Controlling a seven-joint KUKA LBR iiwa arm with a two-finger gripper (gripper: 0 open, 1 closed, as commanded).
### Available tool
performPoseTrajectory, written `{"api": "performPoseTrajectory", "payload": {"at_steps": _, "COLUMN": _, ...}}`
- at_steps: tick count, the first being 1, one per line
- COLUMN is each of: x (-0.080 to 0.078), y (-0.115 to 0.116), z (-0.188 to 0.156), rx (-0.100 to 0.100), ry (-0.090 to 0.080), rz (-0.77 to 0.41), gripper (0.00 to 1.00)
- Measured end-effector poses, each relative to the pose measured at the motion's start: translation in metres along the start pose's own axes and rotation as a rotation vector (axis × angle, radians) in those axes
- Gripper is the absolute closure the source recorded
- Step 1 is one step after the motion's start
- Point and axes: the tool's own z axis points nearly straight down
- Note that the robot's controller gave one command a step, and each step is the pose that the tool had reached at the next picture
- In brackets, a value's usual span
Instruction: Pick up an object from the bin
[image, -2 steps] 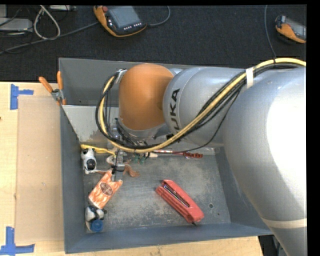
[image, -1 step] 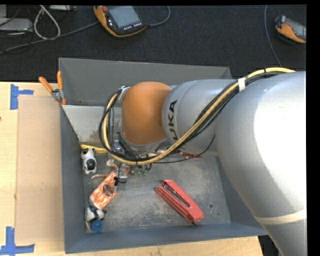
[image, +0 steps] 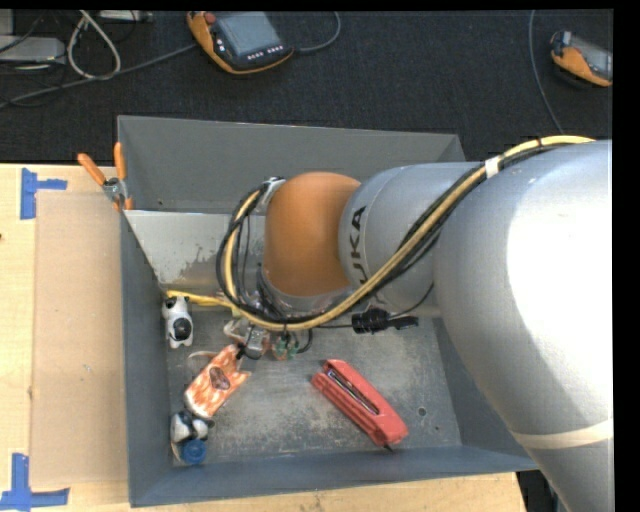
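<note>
My gripper hangs low in the middle of the bin, mostly hidden beneath the arm's orange cover. Just below and left of it lies a flat orange patterned packet, its upper end close to the gripper; I cannot tell whether they touch. A small white and black toy-like thing sits to the left near the bin's left wall. A long red stapler-like thing lies diagonally to the lower right, apart from the gripper.
A small blue and white thing rests in the front left corner. A thin yellow piece lies at the foot of the back slope. The arm covers the bin's right and back parts.
</note>
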Motion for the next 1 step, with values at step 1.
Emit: {"api": "performPoseTrajectory", "payload": {"at_steps": 1, "x": 0.0000, "y": 0.0000, "z": 0.0000, "rx": 0.000, "ry": 0.000, "rz": 0.001, "gripper": 1.00}}
